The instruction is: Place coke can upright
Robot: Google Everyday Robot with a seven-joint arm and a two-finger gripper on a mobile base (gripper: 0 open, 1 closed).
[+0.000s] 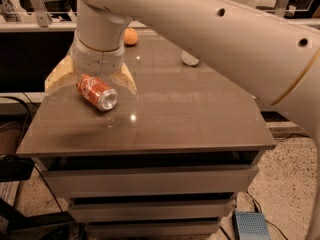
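Camera view looking down on a brown tabletop (pixel 200 114), the tool (pixel 90 85) hanging over its left rear part, tan fingers (pixel 127 81) spreading wide and gripping nothing, the coke can (pixel 97 92) lying on its side between them, an orange fruit (pixel 131 36) sitting near the far edge.

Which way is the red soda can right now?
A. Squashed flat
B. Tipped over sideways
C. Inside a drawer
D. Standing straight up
B. The coke can is tipped sideways with one silver end pointing toward the camera. It sits right below the gripper, over the left side of the table.
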